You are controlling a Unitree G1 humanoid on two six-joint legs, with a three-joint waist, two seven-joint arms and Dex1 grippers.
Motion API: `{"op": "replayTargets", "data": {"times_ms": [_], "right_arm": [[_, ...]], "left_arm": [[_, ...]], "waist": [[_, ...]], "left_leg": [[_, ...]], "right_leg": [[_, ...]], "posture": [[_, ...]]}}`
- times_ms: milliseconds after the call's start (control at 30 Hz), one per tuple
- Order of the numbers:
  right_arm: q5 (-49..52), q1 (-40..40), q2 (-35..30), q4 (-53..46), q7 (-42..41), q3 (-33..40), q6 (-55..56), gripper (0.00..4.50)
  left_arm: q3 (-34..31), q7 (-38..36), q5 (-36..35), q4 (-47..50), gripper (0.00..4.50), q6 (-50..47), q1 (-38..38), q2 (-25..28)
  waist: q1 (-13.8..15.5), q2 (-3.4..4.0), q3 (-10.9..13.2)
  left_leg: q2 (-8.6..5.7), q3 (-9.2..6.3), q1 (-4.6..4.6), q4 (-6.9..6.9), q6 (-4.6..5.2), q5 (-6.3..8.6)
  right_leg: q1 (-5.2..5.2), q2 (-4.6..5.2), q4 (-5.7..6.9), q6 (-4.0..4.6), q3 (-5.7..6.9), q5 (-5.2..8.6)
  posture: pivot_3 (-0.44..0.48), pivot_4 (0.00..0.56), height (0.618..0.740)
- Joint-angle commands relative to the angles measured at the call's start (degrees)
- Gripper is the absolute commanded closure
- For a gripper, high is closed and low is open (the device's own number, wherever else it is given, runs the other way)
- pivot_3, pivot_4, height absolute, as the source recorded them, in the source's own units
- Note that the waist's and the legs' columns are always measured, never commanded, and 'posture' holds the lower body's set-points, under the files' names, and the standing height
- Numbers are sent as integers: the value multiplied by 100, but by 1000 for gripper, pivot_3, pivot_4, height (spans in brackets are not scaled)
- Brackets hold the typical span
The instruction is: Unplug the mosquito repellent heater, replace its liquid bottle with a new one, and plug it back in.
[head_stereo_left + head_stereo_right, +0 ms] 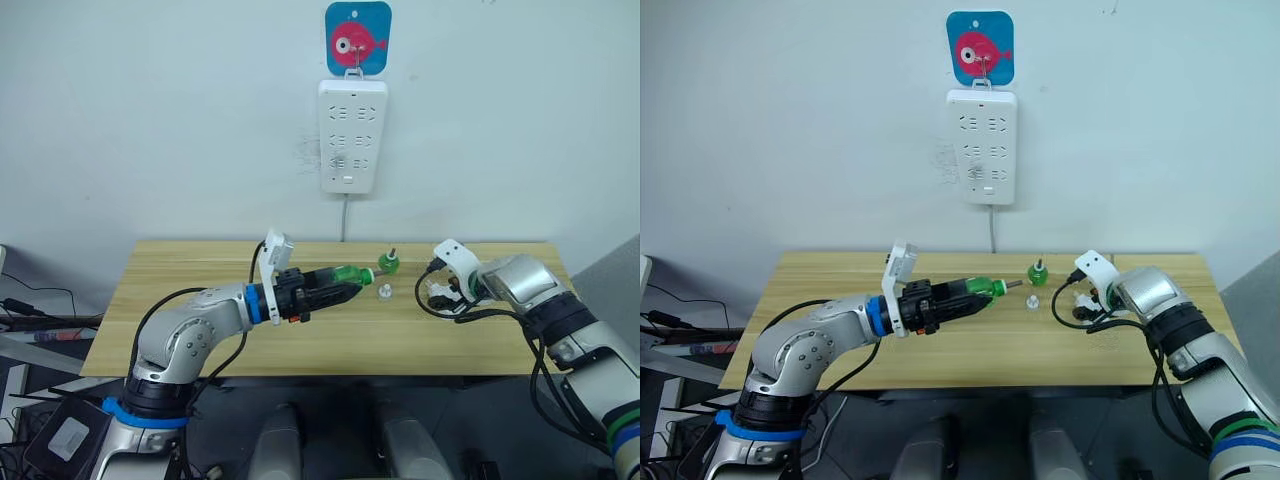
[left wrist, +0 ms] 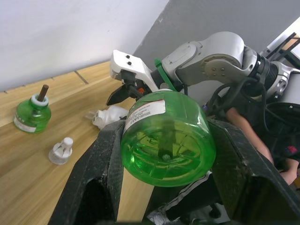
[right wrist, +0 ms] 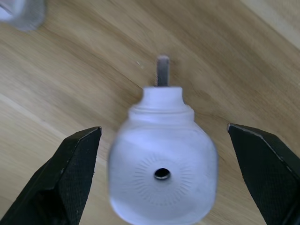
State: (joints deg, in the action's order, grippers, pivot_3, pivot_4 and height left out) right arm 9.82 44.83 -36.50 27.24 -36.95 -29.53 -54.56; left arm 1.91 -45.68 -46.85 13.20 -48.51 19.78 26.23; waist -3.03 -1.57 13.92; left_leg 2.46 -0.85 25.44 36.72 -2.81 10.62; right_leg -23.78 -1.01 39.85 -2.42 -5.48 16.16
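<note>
- Your left gripper [image 2: 164,154] is clamped on a green liquid bottle [image 2: 166,136]: one black finger presses each side of it, and the bottle's round base faces the wrist camera.
- In the head views that bottle lies roughly level above the table [image 1: 200,290], its neck pointing toward the robot's right, between the two arms.
- Your right gripper [image 3: 164,180] stands wide apart, one black finger on each side of the mosquito repellent heater [image 3: 163,180], with a clear gap on both sides, so it grips nothing.
- The heater lies on the wooden tabletop with its rounded face and small round hole toward the right wrist camera; one metal prong [image 3: 162,70] shows beyond its far end.
- In the head views you see the heater as a small white shape [image 1: 440,293] on the table just in front of the right gripper, on the table's right half.
- A second green bottle [image 1: 388,263] stands upright near the table's back edge, its dark wick pointing up.
- A small white cap [image 1: 383,291] sits on the table just in front of that upright bottle.
- On the wall behind the table hangs a white power strip [image 1: 352,135] from a blue hook plate with a pink fish [image 1: 357,38]; its cord drops behind the table.
</note>
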Motion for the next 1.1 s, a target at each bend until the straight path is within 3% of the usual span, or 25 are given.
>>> {"op": "replayTargets", "data": {"times_ms": [33,133,300,467,567,700,800,900,1100], "right_arm": [[-331,141,66,175,-270,15,189,0],[-494,110,158,281,-337,122,222,0],[-719,42,222,289,-423,181,285,1568],[-843,-167,85,-48,-498,318,212,1558],[-673,-506,-279,-1037,-581,741,-43,1558],[547,-1473,-1061,-3490,-1319,2084,-1149,1558],[1559,-2191,-1114,-4857,-1600,3528,-1736,1558],[2837,-2581,-245,-5652,-1632,5241,-2086,1558],[4641,-2316,981,-6404,-742,6312,-2616,1558]], "left_arm": [[-62,-80,-50,261,2221,43,-6,34],[-57,-88,-35,249,2221,54,1,41],[-32,-126,-8,183,2221,73,56,35],[43,-252,100,-21,2221,152,228,-4],[31,-363,147,-167,2221,195,374,-10],[-44,-773,133,-370,2221,212,558,173],[-66,-1194,66,-483,2221,143,726,407],[-45,-1590,17,-600,2221,35,941,626],[-199,-2000,-363,-673,2221,-395,1391,755]], "waist": [[-3,0,1],[-3,1,2],[-4,1,3],[-14,1,3],[-11,2,3],[2,7,2],[-24,5,-2],[-85,4,-7],[-199,9,-10]], "left_leg": [[0,0,0,0,0,0],[2,-3,0,0,0,0],[1,-2,0,-1,0,0],[1,-2,0,-1,-1,0],[0,-2,1,-1,-1,0],[-4,-6,15,-1,-1,0],[0,-16,30,-1,-1,0],[7,-21,28,0,-2,0],[7,-20,30,2,-2,-1]], "right_leg": [[0,0,0,0,0,0],[0,-1,1,0,2,0],[0,-1,0,0,1,0],[0,-1,0,0,2,0],[0,0,0,0,2,0],[-11,3,-1,-2,7,1],[-23,0,0,-2,18,1],[-21,-10,1,-2,23,1],[-22,-12,5,-3,22,0]], "posture": [[29,248,740],[28,248,740],[16,247,740],[-19,233,740],[-35,219,740],[-55,204,740],[-83,191,740],[-105,184,740],[-123,173,740]]}}
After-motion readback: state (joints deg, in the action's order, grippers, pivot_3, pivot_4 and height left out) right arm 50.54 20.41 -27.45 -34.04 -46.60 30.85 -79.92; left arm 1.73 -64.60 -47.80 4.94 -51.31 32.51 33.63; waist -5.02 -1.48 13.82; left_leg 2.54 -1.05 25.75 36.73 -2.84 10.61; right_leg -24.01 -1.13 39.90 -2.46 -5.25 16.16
